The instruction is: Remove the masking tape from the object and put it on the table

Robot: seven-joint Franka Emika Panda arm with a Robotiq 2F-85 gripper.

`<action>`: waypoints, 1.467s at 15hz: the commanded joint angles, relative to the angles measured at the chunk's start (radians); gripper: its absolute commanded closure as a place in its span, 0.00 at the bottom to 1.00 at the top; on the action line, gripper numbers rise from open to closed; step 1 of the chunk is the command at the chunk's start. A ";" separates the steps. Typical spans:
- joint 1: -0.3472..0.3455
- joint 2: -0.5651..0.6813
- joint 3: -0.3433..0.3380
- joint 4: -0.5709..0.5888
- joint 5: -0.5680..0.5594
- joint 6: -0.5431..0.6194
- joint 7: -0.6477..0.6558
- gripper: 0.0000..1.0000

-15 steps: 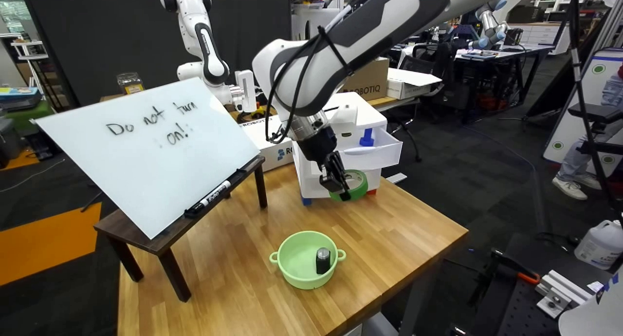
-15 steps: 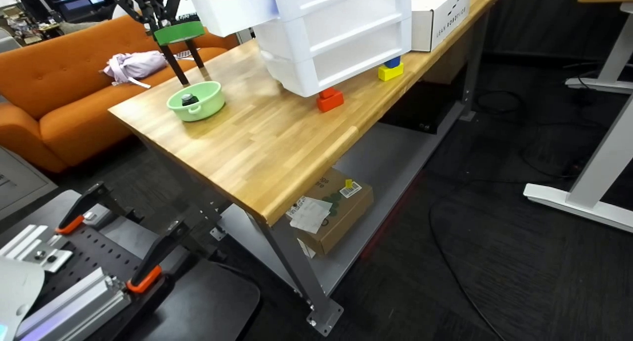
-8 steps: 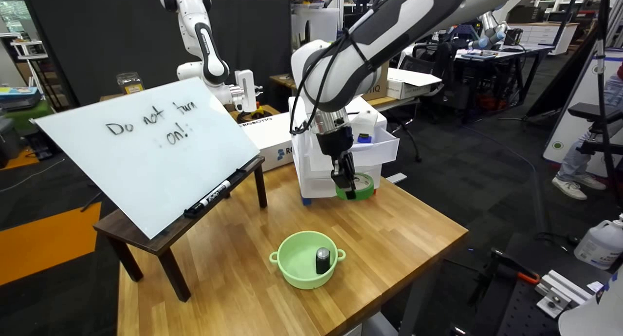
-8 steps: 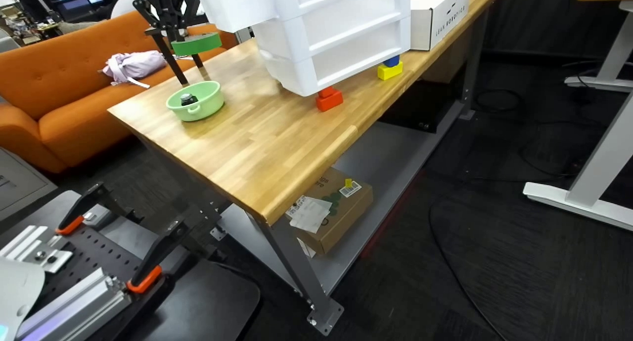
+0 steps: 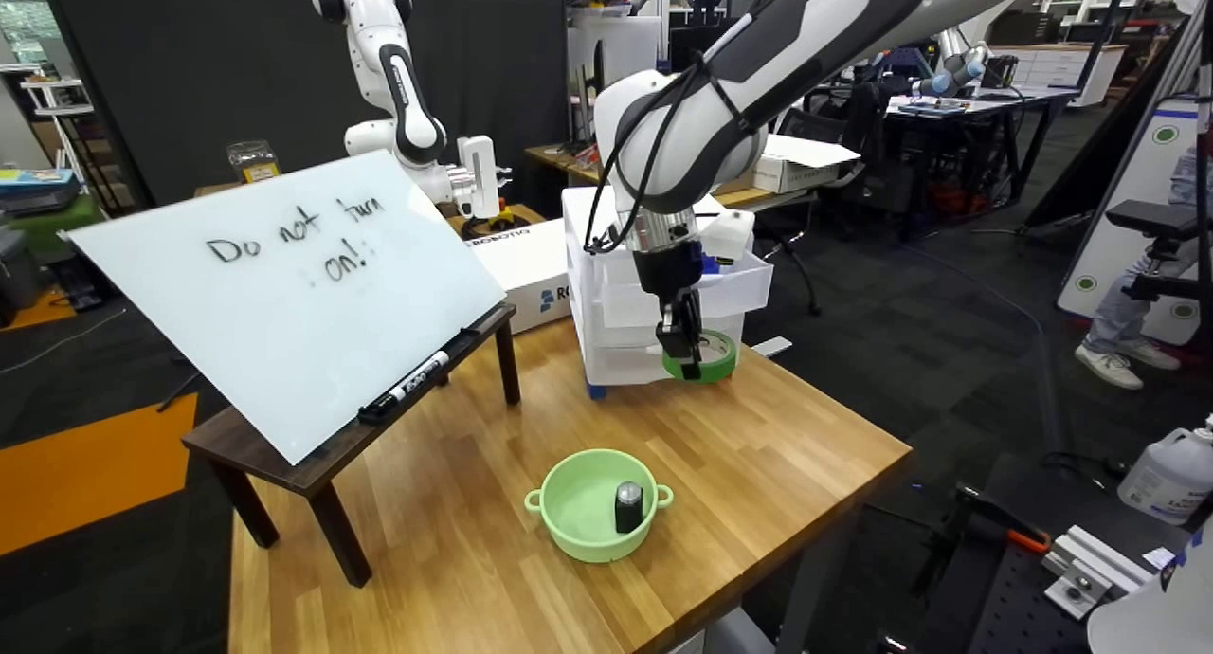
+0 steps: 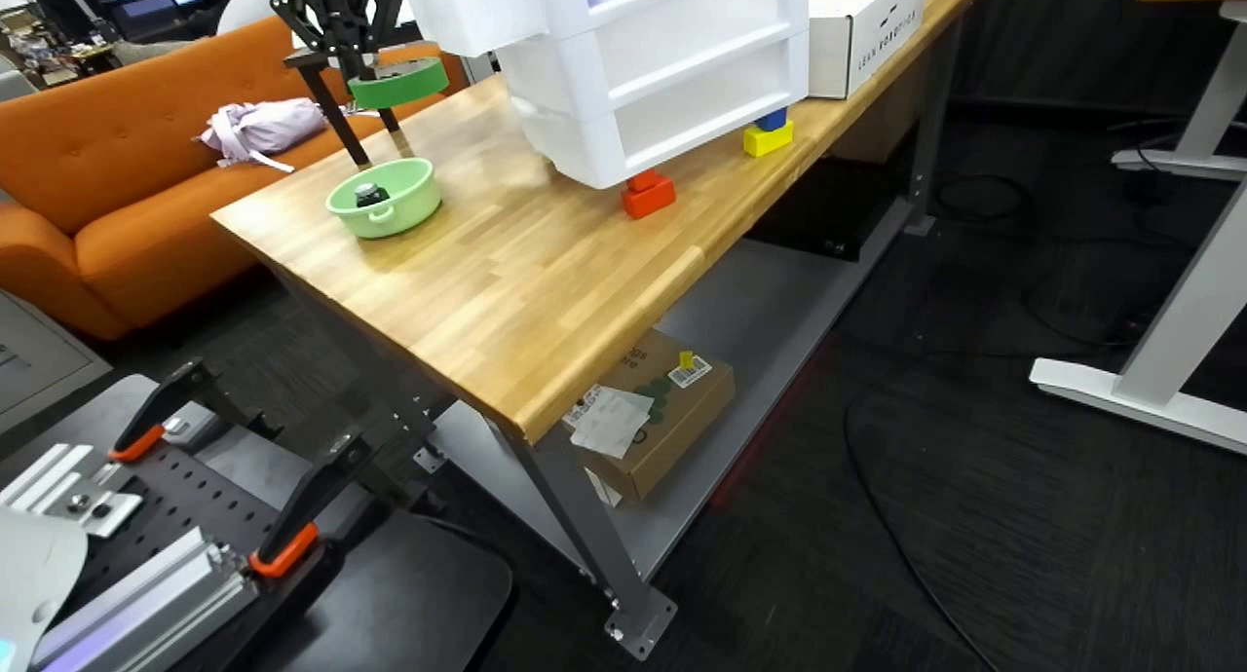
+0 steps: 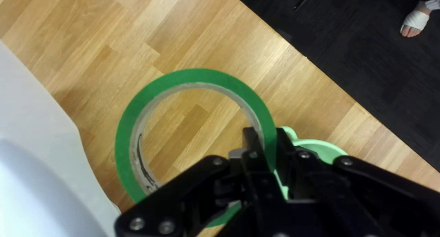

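Since the roll of green tape (image 6: 399, 87) was up in midair, I figured the removal bit was done and only setting it down was left. The gripper (image 7: 269, 143) was pinching one side of it over the wooden table (image 6: 546, 292), near the white drawers (image 6: 682, 78). Compared with a second earlier, both had drifted farther from the whiteboard (image 5: 294, 294), gripper hanging straighter.
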 commanded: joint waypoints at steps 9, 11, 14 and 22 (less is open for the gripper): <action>-0.027 0.004 -0.051 -0.018 -0.008 0.055 0.013 0.96; -0.022 -0.001 -0.054 -0.018 -0.023 0.063 0.035 0.96; 0.003 -0.008 -0.048 -0.023 -0.083 0.056 0.072 0.96; 0.061 0.013 -0.009 -0.025 -0.101 0.104 0.129 0.96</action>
